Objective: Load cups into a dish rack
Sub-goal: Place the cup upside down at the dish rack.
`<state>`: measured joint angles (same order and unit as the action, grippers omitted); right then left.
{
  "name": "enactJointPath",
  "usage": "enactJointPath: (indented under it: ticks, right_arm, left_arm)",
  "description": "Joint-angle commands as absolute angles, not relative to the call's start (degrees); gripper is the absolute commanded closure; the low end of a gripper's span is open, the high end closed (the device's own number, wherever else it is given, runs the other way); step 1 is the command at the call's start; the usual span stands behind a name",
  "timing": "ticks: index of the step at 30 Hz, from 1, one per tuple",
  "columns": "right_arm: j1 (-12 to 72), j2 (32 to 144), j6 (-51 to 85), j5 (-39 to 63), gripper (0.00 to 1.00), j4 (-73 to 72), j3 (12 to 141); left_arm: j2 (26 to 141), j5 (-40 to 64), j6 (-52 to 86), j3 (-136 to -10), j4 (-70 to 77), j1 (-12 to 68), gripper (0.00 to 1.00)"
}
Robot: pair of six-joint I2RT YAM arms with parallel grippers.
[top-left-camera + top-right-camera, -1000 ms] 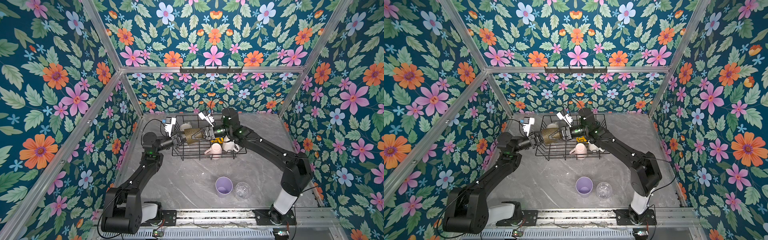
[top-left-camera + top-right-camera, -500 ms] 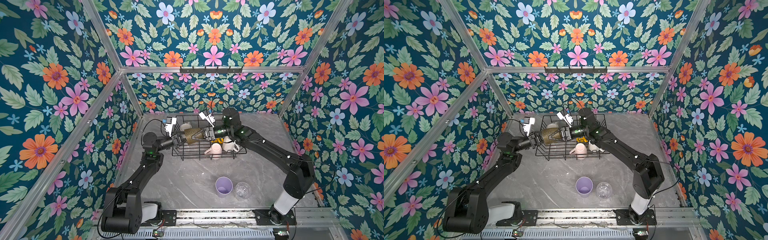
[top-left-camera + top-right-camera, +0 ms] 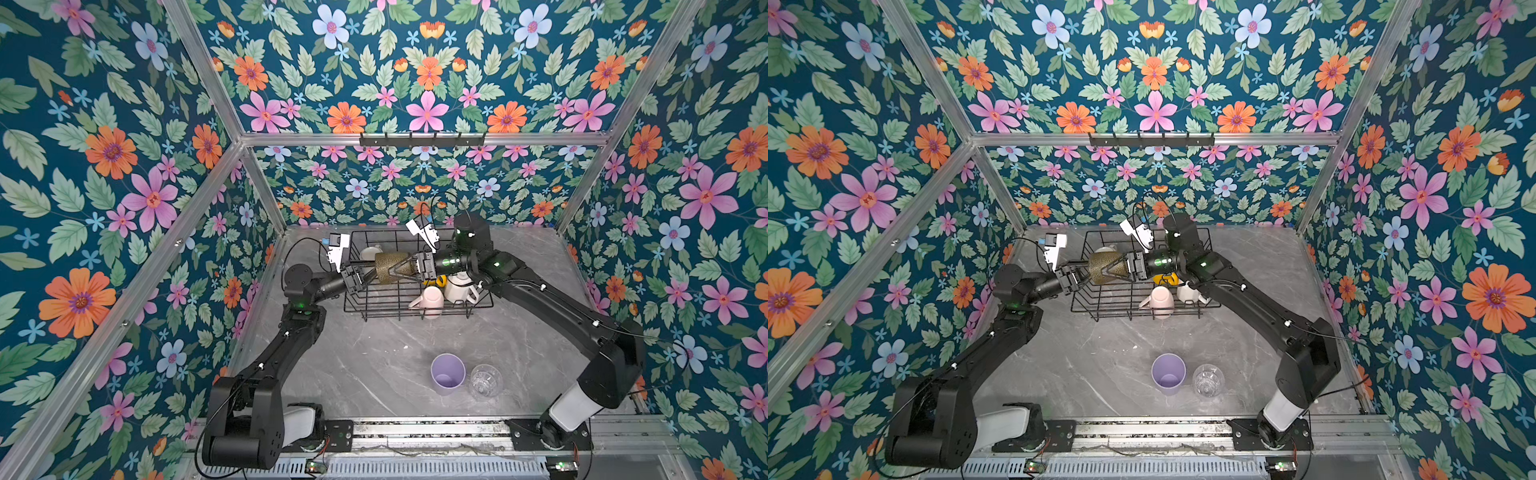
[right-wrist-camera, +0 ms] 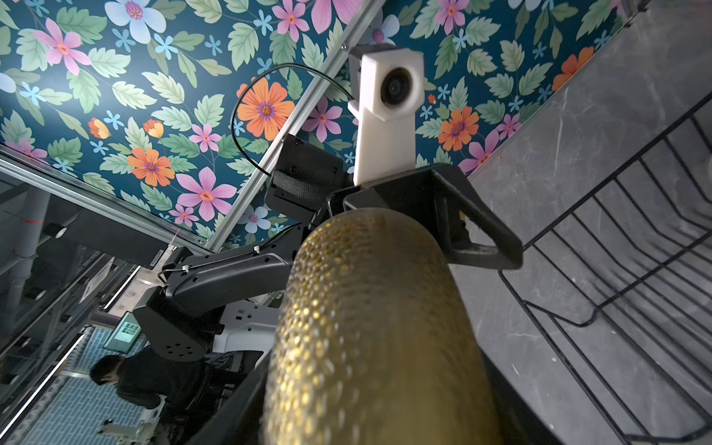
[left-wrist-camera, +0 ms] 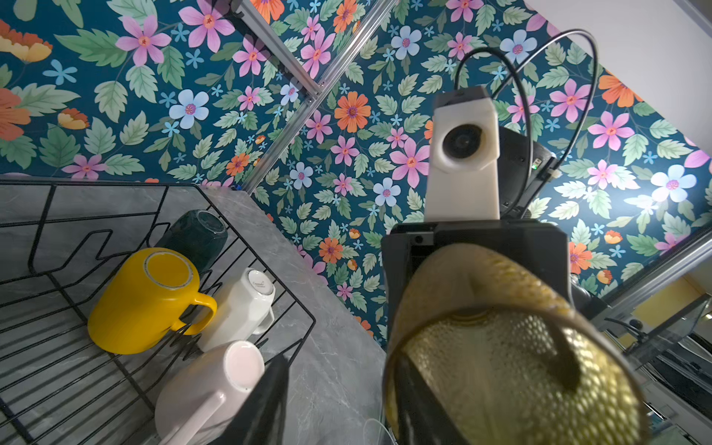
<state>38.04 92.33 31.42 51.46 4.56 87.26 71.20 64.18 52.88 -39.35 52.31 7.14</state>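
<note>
Olive-gold dimpled glass [image 3: 384, 266]

Held: olive-brown glass [image 3: 1100, 262] lies sideways over the dish rack [image 3: 1113, 297], clasped by the right gripper [image 3: 1112, 271]
Opposite end: left gripper [image 3: 1080, 276] at the glass
In rack: pink mug [image 3: 1160, 301], white mug [image 3: 1187, 293], yellow mug [image 3: 1165, 279], clustered together
Table [image 3: 1092, 365]: lilac tumbler [image 3: 1168, 374] just beside clear glass [image 3: 1207, 380], both upright
</note>
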Motion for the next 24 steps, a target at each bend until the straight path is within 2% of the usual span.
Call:
enactJointPath:
  ticks: [1, 5, 8, 12, 18, 24]
  right_arm:
    - [38.1, 90.7, 26.7, 48.6, 0.8, 8.8, 88.4]
    - [38.1, 89.7, 22.9, 44.2, 0.8, 16.0, 90.6]
    - [38.1, 89.6, 20.2, 40.0, 0.8, 21.0, 92.1]
    - [38.1, 91.1, 16.3, 33.4, 0.8, 28.4, 95.5]
    - [38.1, 96.8, 11.7, 23.1, 0.8, 37.9, 102.7]
    - [38.2, 103.5, 9.6, 18.1, 0.8, 43.4, 110.9]
  left_arm:
    - [70.1, 61.7, 48.5, -39.8, 46.8, 6.4, 0.43]
    - [66.7, 54.5, 37.3, -42.7, 28.6, 5.0, 0.32]
    - [63.9, 44.3, 28.8, -46.1, 13.1, 4.2, 0.26]
    - [60.5, 29.4, 23.6, -48.6, 1.8, 3.4, 0.21]
    - [53.3, 14.5, 20.1, -46.6, -0.8, 3.0, 0.11]
    - [48.1, 9.0, 18.5, -44.2, -1.6, 2.9, 0.05]
